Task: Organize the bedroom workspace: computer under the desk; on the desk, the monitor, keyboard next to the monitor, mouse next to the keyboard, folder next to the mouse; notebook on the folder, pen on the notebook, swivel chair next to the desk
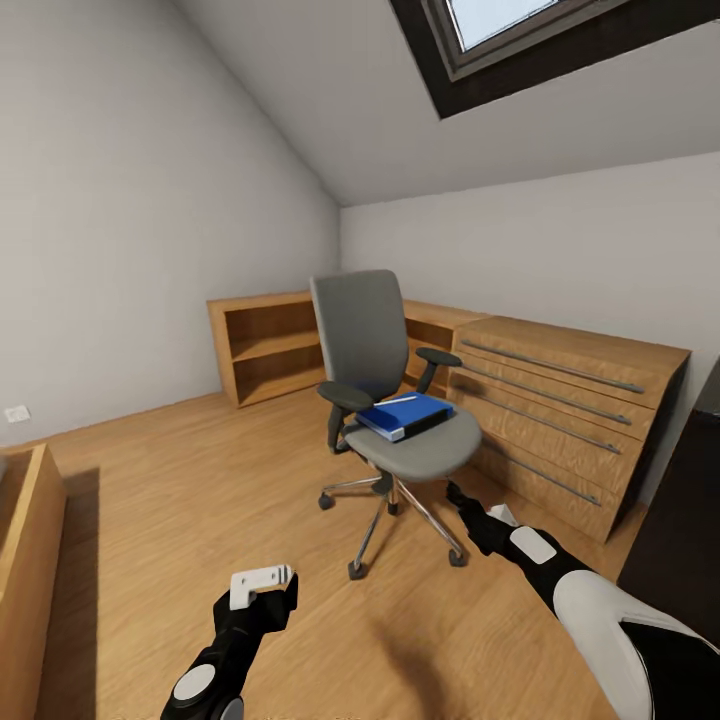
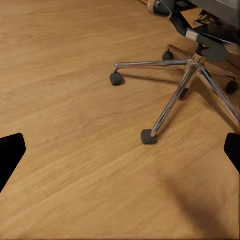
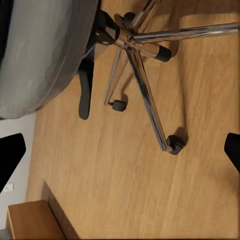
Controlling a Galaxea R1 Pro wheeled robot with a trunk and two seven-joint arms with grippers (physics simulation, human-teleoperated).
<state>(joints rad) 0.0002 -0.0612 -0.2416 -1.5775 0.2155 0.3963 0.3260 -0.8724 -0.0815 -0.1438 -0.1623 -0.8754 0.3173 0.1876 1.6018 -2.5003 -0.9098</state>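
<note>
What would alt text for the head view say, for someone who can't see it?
A grey swivel chair stands on a wood floor in an attic room, with a blue folder on its seat and a thin pen on the folder. Oak drawers stand behind it, and both arms reach toward it, the left gripper and the right gripper.

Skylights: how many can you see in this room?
1. The skylight sits in the sloped ceiling, up and to the right of the chair. It is cut off by the picture's edge, so others may lie out of sight.
</note>
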